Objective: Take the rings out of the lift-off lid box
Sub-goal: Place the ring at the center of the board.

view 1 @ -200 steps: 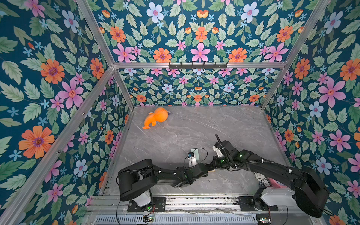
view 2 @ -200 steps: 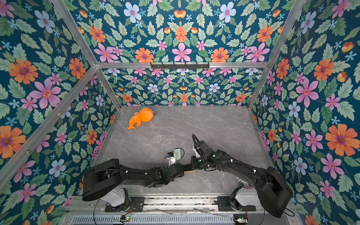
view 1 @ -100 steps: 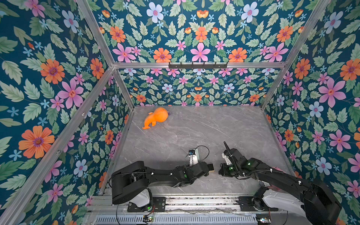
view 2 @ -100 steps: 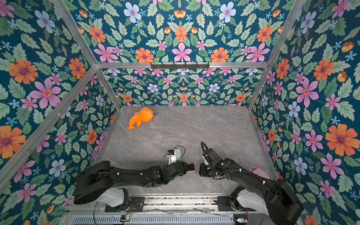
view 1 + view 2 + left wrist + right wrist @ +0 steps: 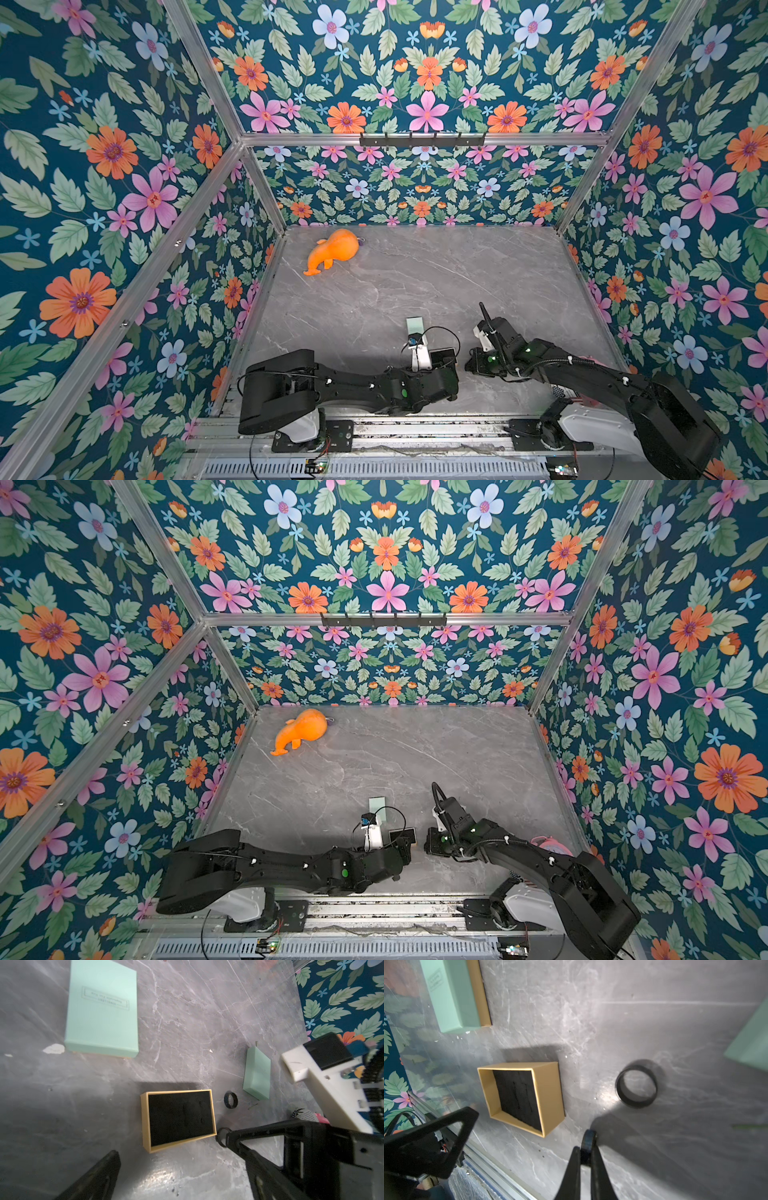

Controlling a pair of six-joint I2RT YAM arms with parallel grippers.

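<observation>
**Beside the Open Box, Two Rings Are Showing Outside**

Near the table's front edge, the right gripper [image 5: 588,1148] is pinching a black ring [image 5: 588,1139] between its tips, just beside the tan box [image 5: 548,1093]. A second ring [image 5: 636,1083] is lying on the table [image 5: 685,1157]. The left gripper [image 5: 176,1155] is standing wide, holding nothing. No ring is showing in the black foam [image 5: 517,1095], so probably setting both rings in is remaining.

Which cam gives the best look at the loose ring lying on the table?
Right wrist: the loose ring fills the most frame, whole hoop visible, lying apart from the open box. Left wrist shows it smaller, between the open box and a mint-green box. In both top views it is too small to make out.
</observation>
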